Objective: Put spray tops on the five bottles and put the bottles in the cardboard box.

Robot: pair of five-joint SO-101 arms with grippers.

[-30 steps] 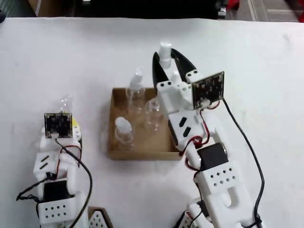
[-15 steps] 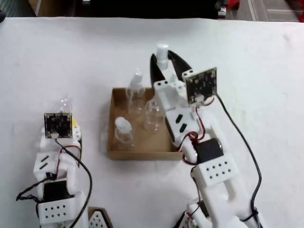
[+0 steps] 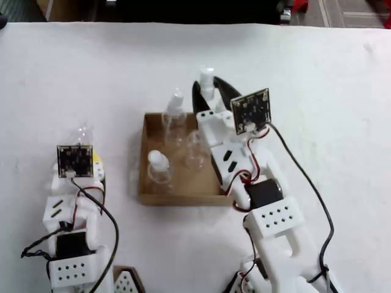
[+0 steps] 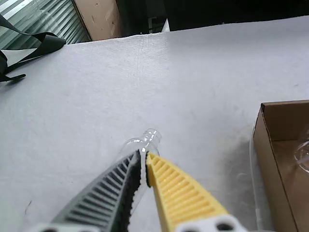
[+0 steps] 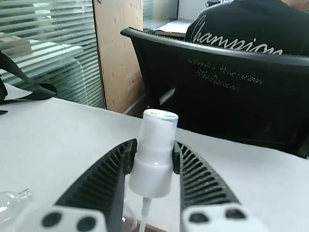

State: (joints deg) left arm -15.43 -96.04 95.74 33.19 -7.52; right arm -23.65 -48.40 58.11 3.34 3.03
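Right end effector [image 5: 153,149] is gripping a white spray top [image 5: 155,126] between its two black fingers. It is holding the top upright, with the thin dip tube hanging below. Seen from the high view, the spray top is hovering over the far rim of the cardboard box [image 3: 142,160], which is sitting open on the white desk [image 3: 317,73] between the two arms.

Three clear bottles are standing upright inside the box. A capped bottle [image 3: 176,105] is standing by the far wall, and a second capped bottle [image 3: 157,165] is standing nearer the left wall. A third bottle [image 3: 195,145] is standing just beside the right arm, and I cannot tell whether it has a top.

Left end effector [image 4: 145,155] is sitting well apart from the box, on its left. Its grey and yellow fingers are nearly shut above an uncapped bottle [image 4: 150,137] lying on the desk. The bottle's open neck is pointing away from the arm.

Beyond the desk's far edge, a black chair [image 5: 217,72] is standing.
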